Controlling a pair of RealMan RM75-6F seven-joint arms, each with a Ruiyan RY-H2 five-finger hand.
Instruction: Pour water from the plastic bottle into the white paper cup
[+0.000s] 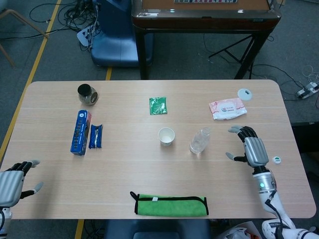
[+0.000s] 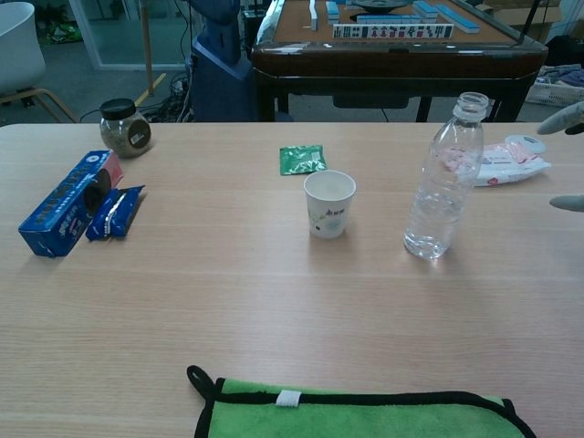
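A clear plastic bottle [image 1: 200, 141] [image 2: 444, 179] stands upright near the table's middle, uncapped, with a little water at its bottom. Just left of it stands the white paper cup [image 1: 166, 136] [image 2: 328, 203], upright and empty-looking. My right hand [image 1: 251, 148] hovers open to the right of the bottle, fingers spread, a short gap away from it; only its fingertips [image 2: 562, 119] show at the chest view's right edge. My left hand [image 1: 13, 181] hangs open off the table's front left corner, holding nothing.
A green cloth [image 1: 171, 204] lies at the front edge. A blue box [image 1: 79, 132] and blue packet [image 1: 95, 136] lie at left, a dark jar [image 1: 87, 93] behind them. A green sachet [image 1: 158, 105], a wipes pack [image 1: 227, 108] and a white lid [image 1: 244, 93] sit farther back.
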